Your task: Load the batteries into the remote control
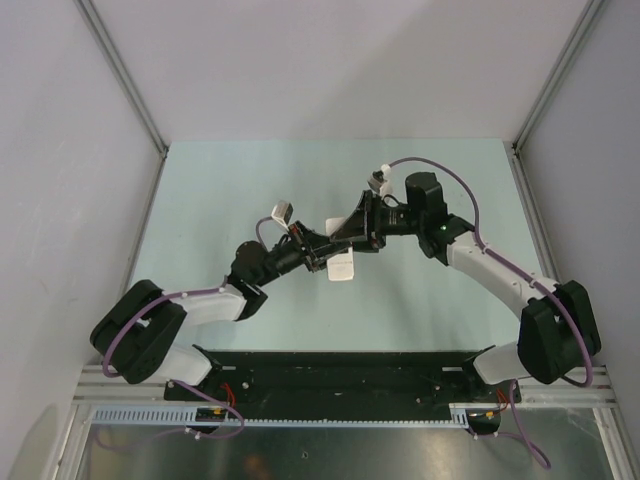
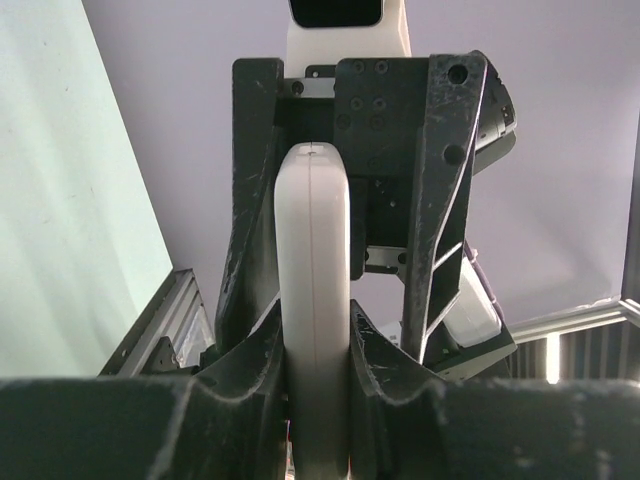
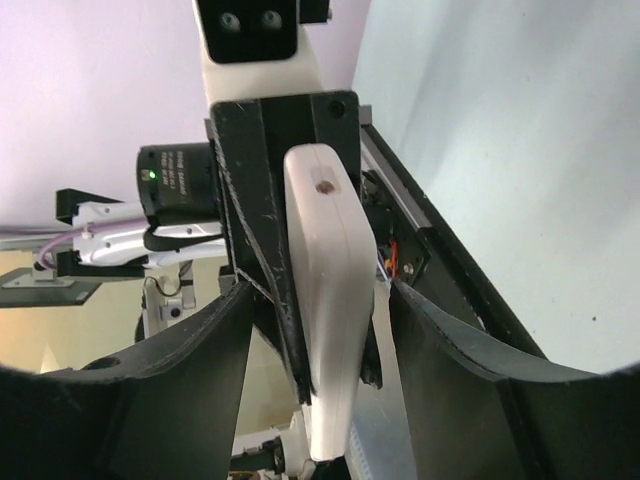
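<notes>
At the near edge, your 2 arms are sitting on a black base plate [image 1: 330,375], and purple cables [image 1: 470,197] are looping along both of them. From there the arms are bending inward and meeting over the middle of the pale green desk [image 1: 220,190].

Your left pincer [image 1: 325,258] is pinching the remote control [image 1: 343,268]. In the left wrist view its 2 fingers [image 2: 245,385] are pressing on the bar's 2 broad faces. The bar is standing edge-on and running away from that camera, with a seam showing down its narrow side. You are seeing only its white casing.

Your right pincer [image 1: 352,238] is facing the same bar from the opposite end, and it is standing spread. In the right wrist view its own fingers [image 3: 180,400] are flanking the remote control with a gap on each side and are touching neither face. The bar's rounded end, marked by a small round dimple [image 3: 323,186], is pointing toward that camera. Just behind it, the left pincer's black fingers are clamping the farther part of the bar, and a green light [image 3: 150,175] is glowing on the left arm's dark housing.

Beyond the 2 pincers, the desk is running back to plain grey walls [image 1: 350,70] that are meeting at metal corner posts [image 1: 120,70].
</notes>
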Available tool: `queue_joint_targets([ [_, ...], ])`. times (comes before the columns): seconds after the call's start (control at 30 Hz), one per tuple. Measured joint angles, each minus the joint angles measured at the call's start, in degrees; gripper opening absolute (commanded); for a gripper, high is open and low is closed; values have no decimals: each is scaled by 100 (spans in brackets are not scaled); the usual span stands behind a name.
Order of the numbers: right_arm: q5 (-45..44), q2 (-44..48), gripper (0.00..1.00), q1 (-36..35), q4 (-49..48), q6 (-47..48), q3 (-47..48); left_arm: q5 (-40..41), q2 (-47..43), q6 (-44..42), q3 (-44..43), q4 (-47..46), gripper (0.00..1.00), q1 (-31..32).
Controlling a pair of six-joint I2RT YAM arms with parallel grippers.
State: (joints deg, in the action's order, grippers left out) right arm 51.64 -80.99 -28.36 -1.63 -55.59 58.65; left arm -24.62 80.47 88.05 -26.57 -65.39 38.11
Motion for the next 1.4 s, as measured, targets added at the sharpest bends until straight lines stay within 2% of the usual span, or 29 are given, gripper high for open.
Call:
queue_joint_targets([
  [0.4, -514, 461, 69, -59, 1266, 1060, 31, -256, 48, 0, 0, 7, 0, -144],
  [0.7, -1628, 793, 72, -149, 2870, 2625, 911, -483, 317, 2, 2, 385, 0, -166],
  [0.87, -1777, 920, 72, -319, 3368, 3126, 1073, -516, 328, 0, 2, 533, 0, -179],
  [1.1, -1602, 992, 72, -299, 3161, 2822, 684, -348, 328, -9, -42, 579, 0, -293],
  [1.4, -1172, 1200, 72, -251, 1676, 1491, -260, 291, 243, -111, -131, 605, 0, -439],
])
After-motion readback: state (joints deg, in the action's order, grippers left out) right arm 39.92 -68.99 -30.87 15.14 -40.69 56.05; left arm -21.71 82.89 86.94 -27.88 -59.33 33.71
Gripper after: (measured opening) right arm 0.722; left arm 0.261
